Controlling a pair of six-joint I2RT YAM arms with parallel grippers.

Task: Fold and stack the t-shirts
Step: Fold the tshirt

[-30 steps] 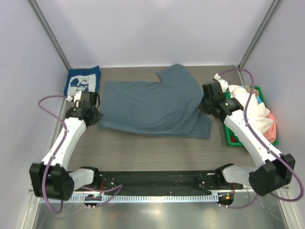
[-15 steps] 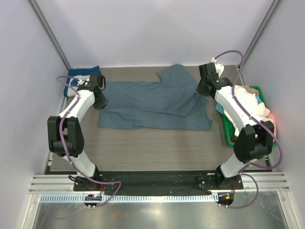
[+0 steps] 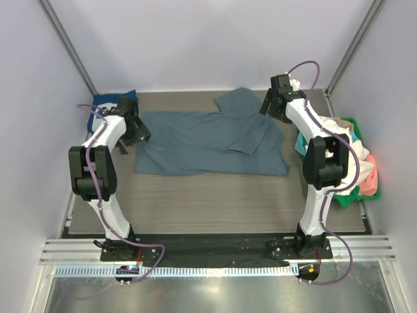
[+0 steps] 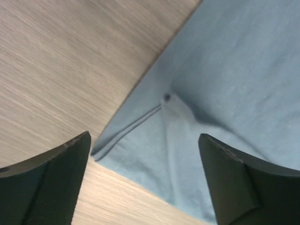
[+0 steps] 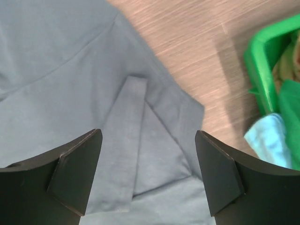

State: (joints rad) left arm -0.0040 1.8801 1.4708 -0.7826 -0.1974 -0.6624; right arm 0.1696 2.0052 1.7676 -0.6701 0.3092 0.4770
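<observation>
The blue shirt [image 3: 208, 140] lies flat in the middle of the counter [image 3: 215, 202]. Its right side is already folded in a bit. The left hand [image 4: 144, 137] hangs over the shirt's left edge. Its fingers are wide apart and hold nothing. The right hand [image 5: 147, 136] hangs over the folded flap [image 5: 124, 136] on the far right side. It is wide and empty too. A navy shirt [image 3: 107, 102] sits in the far left corner. More shirts [image 3: 358, 163] are piled in the green basket [image 3: 347, 121] on the right.

I think the blue shirt is soft, light and floppy. It will sag and bunch if it is lifted by one spot. The best place to pinch it is at an edge or corner, right at the hem [image 4: 131, 126]. Both hands should pinch at once and move slowly so it does not slide on the smooth wood.
</observation>
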